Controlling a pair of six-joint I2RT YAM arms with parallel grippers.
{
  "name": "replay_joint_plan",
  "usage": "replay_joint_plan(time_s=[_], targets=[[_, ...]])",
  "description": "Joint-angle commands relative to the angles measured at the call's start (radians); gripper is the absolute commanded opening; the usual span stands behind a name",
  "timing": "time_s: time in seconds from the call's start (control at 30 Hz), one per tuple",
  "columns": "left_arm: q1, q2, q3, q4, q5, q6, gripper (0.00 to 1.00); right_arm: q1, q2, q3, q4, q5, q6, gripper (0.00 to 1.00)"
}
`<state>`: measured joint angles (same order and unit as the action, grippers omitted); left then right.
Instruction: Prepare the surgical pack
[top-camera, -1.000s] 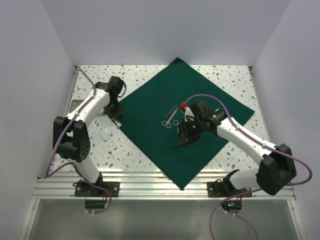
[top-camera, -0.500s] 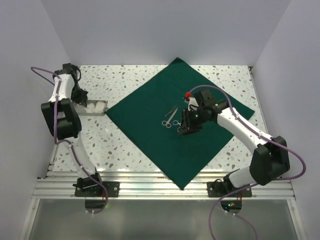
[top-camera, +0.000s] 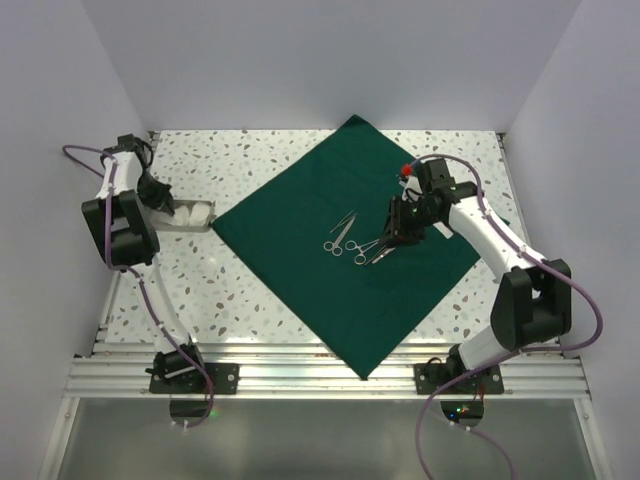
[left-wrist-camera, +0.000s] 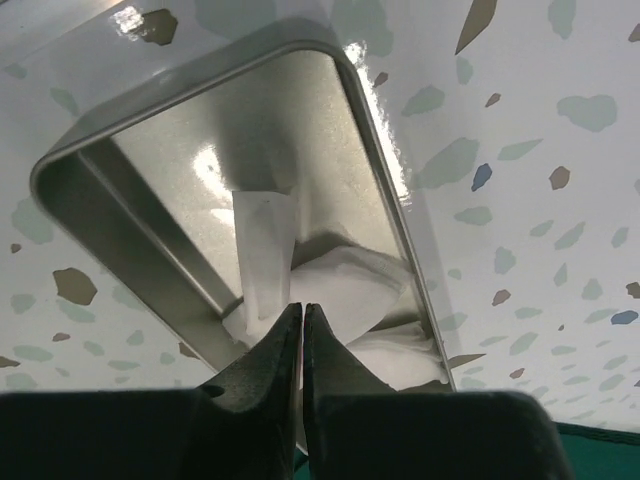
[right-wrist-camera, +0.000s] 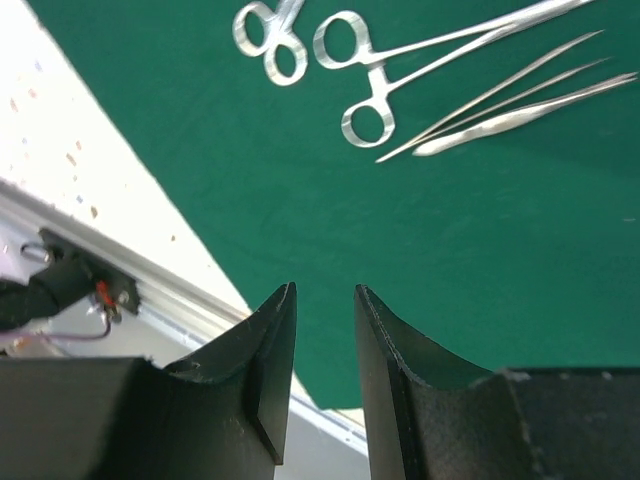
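Note:
The dark green drape (top-camera: 330, 270) lies spread flat as a diamond on the table. Thin silver instruments (top-camera: 345, 238) lie at its middle; the right wrist view shows scissors (right-wrist-camera: 270, 40), ring-handled forceps (right-wrist-camera: 360, 85) and tweezers (right-wrist-camera: 500, 105). My right gripper (top-camera: 386, 240) (right-wrist-camera: 325, 295) is open and empty, hovering over the drape just right of the instruments. My left gripper (top-camera: 163, 203) (left-wrist-camera: 302, 308) is shut, its tips just above white gauze squares (left-wrist-camera: 345, 290) in a metal tray (left-wrist-camera: 150, 200) left of the drape. I see nothing between its jaws.
The tray (top-camera: 172, 222) with the gauze (top-camera: 198, 213) sits on the speckled table near the left wall. White walls close in the left, right and back. A metal rail (top-camera: 320, 375) runs along the near edge by the arm bases.
My left arm swung from the drape's left corner out to the tray. My right gripper moved back and right, and more instruments now show on the drape where it was.

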<state>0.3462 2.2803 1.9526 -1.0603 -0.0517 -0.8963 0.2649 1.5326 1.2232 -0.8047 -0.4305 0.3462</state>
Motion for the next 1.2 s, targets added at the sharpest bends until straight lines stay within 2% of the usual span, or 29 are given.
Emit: replay_joint_plan(time_s=[0.0, 0.13, 0.17, 0.23, 0.3, 0.4, 0.53, 0.6, 0.67, 0.77, 0.87, 0.9, 0.93, 0.97, 1.03, 1.17], targets=[[0.020, 0.039, 0.081, 0.028, 0.047, 0.025, 0.09, -0.021, 0.020, 0.055, -0.005, 0.059, -0.018, 0.34], [0.022, 0.024, 0.051, 0.016, 0.079, 0.040, 0.31, -0.068, 0.058, 0.104, -0.047, 0.188, -0.009, 0.34], [0.019, -0.011, 0.004, 0.038, 0.084, 0.046, 0.42, -0.093, 0.061, 0.108, -0.051, 0.241, -0.004, 0.34], [0.010, -0.057, -0.043, 0.051, 0.078, 0.068, 0.50, -0.113, 0.076, 0.111, -0.048, 0.417, -0.018, 0.35], [-0.019, -0.143, -0.116, 0.085, 0.055, 0.104, 0.56, -0.145, 0.095, 0.108, -0.033, 0.540, -0.048, 0.43], [-0.090, -0.267, -0.220, 0.164, -0.008, 0.166, 0.64, -0.179, 0.145, 0.122, -0.022, 0.643, -0.094, 0.44], [-0.194, -0.402, -0.346, 0.261, -0.031, 0.226, 0.66, -0.185, 0.213, 0.147, 0.009, 0.731, -0.168, 0.45], [-0.233, -0.481, -0.423, 0.338, -0.031, 0.247, 0.66, -0.188, 0.262, 0.168, 0.035, 0.736, -0.188, 0.46], [-0.243, -0.536, -0.455, 0.367, -0.046, 0.255, 0.81, -0.197, 0.293, 0.185, 0.062, 0.745, -0.185, 0.47], [-0.246, -0.571, -0.458, 0.373, -0.028, 0.307, 0.85, -0.223, 0.357, 0.235, 0.084, 0.736, -0.176, 0.47], [-0.246, -0.604, -0.504, 0.408, 0.042, 0.345, 0.85, -0.262, 0.423, 0.298, 0.085, 0.684, -0.170, 0.47], [-0.246, -0.614, -0.526, 0.425, 0.118, 0.356, 0.85, -0.262, 0.449, 0.317, 0.085, 0.668, -0.171, 0.47], [-0.248, -0.637, -0.549, 0.480, 0.172, 0.372, 0.97, -0.294, 0.461, 0.320, 0.088, 0.650, -0.174, 0.47], [-0.248, -0.646, -0.595, 0.503, 0.223, 0.390, 0.99, -0.300, 0.471, 0.325, 0.088, 0.641, -0.173, 0.48], [-0.263, -0.669, -0.645, 0.554, 0.329, 0.401, 0.99, -0.323, 0.478, 0.311, 0.111, 0.598, -0.174, 0.47], [-0.309, -0.674, -0.672, 0.571, 0.364, 0.407, 0.99, -0.348, 0.478, 0.280, 0.140, 0.504, -0.188, 0.47]])
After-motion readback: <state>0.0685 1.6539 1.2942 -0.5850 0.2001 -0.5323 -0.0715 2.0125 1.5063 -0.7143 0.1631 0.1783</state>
